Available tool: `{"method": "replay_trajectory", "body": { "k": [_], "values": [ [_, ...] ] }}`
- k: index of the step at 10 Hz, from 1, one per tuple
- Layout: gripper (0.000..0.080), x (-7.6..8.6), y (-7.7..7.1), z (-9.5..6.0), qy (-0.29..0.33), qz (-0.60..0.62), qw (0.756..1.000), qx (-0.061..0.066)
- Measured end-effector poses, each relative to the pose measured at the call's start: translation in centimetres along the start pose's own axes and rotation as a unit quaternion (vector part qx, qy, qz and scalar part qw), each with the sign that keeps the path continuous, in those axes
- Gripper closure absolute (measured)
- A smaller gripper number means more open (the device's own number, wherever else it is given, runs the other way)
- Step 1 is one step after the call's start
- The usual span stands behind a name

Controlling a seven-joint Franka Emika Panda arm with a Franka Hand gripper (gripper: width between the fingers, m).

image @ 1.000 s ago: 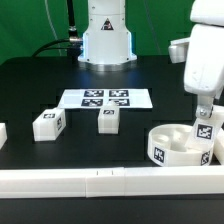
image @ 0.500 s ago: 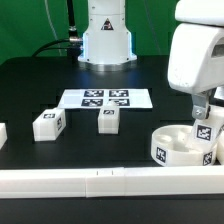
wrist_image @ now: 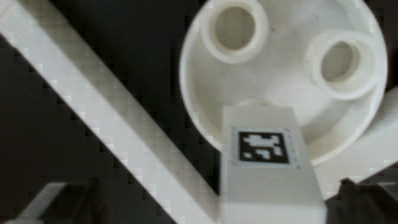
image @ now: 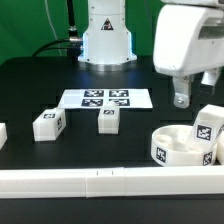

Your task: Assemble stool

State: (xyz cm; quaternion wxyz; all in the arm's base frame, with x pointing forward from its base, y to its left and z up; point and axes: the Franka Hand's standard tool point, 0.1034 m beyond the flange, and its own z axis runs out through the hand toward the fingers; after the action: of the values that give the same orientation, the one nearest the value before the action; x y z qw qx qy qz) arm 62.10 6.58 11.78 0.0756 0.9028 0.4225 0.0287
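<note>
With the two-finger gripper (image: pixel 188 94) spread apart above the tagged white block leg (image: pixel 207 128), planted in the thick round white plastic seat (image: pixel 172 150) at the exterior view's right, a straight lift is advised lest the leg be knocked

Bright, even overhead light, faint shadows; both views soft, slightly blurred.

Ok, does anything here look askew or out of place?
Yes: the leg standing in the seat, at the exterior view's right, leans instead of sitting upright, though it seems socketed at that slant. The gripper hangs open above it, not touching it.
</note>
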Motion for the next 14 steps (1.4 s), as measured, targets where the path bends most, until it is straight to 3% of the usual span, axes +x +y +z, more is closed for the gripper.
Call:
{"method": "replay_trajectory", "body": {
  "k": [4,5,7,8,14],
  "values": [
    [0.0151,0.0,-0.3,0.4,-0.002,0.001,1.0,0.003],
    [0.0151,-0.7,0.1,1.0,-0.001,0.017,1.0,0.007],
    [0.0151,-4.3,-0.1,2.4,-0.004,0.053,0.999,0.015],
    [0.0151,-5.3,-0.1,2.8,-0.007,0.062,0.998,0.015],
    [0.0151,-5.3,-0.1,2.8,-0.003,0.061,0.998,0.013]
  ]
}}
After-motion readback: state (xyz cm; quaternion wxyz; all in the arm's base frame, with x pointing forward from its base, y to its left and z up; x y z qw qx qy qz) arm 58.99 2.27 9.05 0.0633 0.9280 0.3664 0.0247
